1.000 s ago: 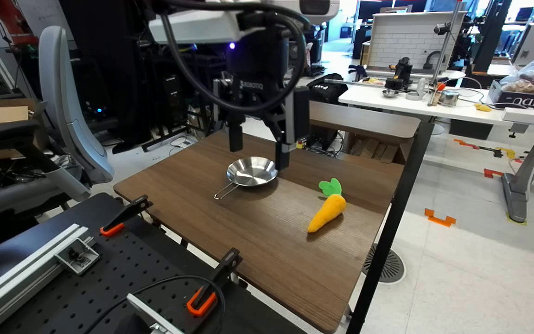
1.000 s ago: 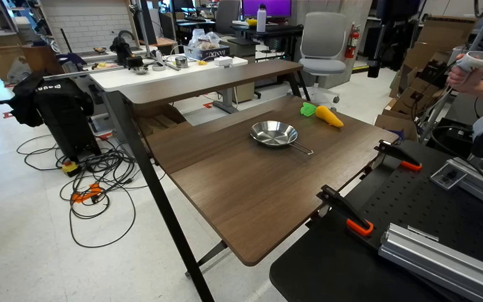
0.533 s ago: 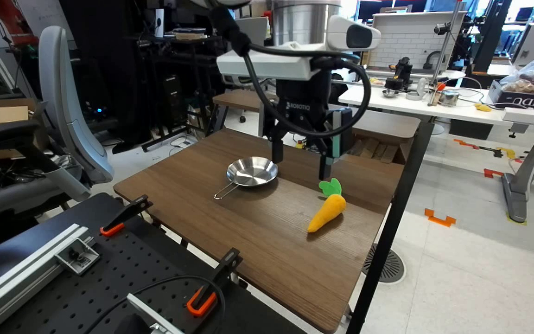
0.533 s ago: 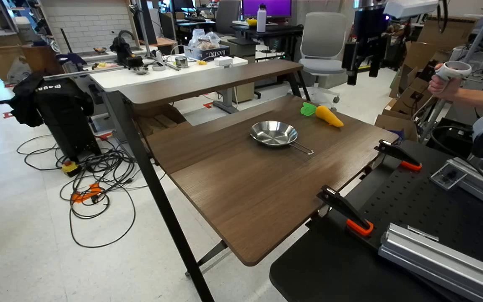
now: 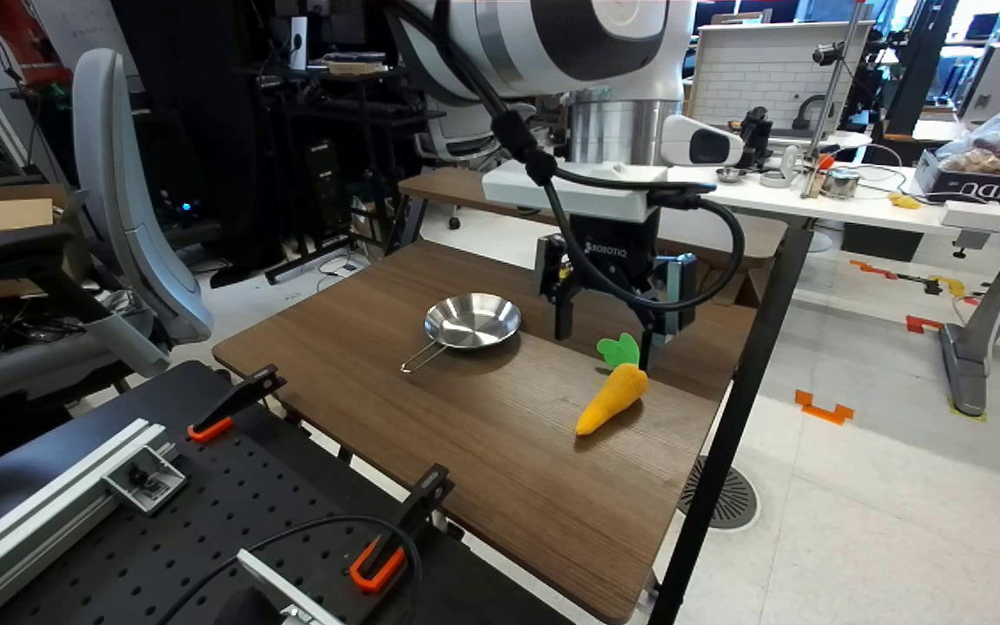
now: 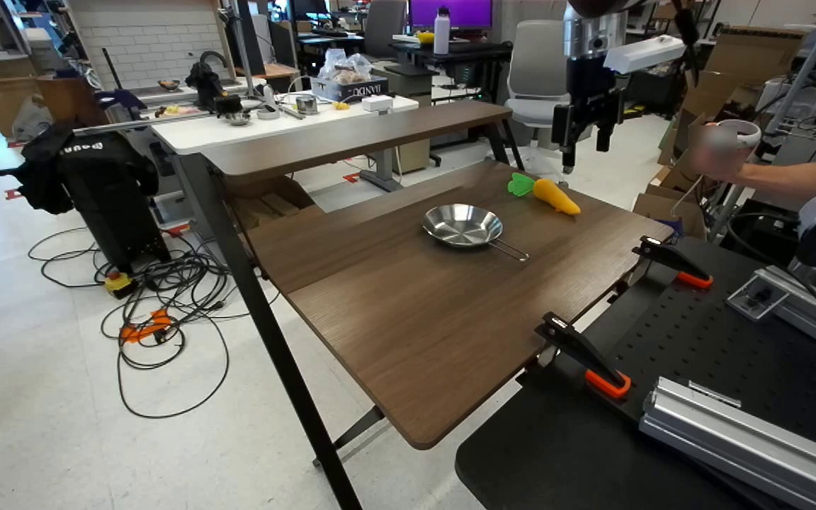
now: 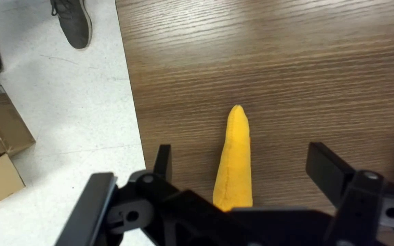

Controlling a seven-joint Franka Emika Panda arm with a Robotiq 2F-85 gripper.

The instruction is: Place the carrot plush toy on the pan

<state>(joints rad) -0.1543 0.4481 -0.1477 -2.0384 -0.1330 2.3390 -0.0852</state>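
For grasping: one carrot plush toy (image 5: 612,400), right of pan (image 5: 472,325) on tabletop (image 5: 474,425); lower spread hand (image 5: 604,349) straight down, straddle evenly, then squeeze gently across the width.

Both exterior views look slantwise down at the surface (image 6: 408,326) from farther off and share the pan (image 6: 462,225) and carrot (image 6: 551,193). In an exterior view a black board (image 5: 231,503) fills the lower left; in an exterior view the black board (image 6: 723,347) fills the lower right. The wrist view, nearest, faces down past the claw (image 7: 240,159) onto the carrot.
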